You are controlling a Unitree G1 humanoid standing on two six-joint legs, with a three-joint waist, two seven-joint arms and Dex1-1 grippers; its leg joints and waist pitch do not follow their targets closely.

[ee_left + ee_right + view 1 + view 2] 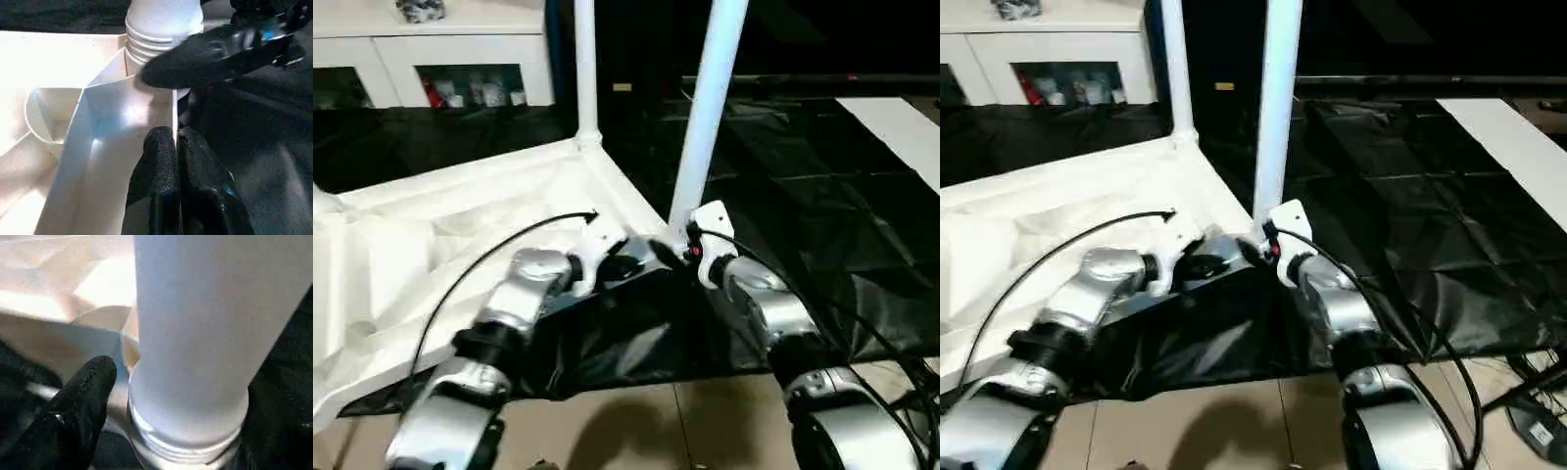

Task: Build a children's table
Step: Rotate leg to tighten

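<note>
The children's table top (460, 225) lies upside down on a black sheet, its ribbed underside facing up. Two white legs stand upright in its corner sockets: one at the far corner (585, 69), one at the near corner (705, 117). My left gripper (174, 139) is shut on the top's thin side wall just beside the near corner. My right gripper (690, 245) is at the base of the near leg (205, 323), open, with a black finger (83, 396) standing slightly off the leg's ribbed collar. In the left wrist view the collar (156, 34) shows with a right finger (215, 54) across it.
A white glass-door cabinet (440, 69) stands at the back left. The black sheet (803, 176) spreads to the right, with a white board (901, 127) at its far right. Tan floor tiles (636, 431) run along the front, and cables (1528, 411) lie at the right.
</note>
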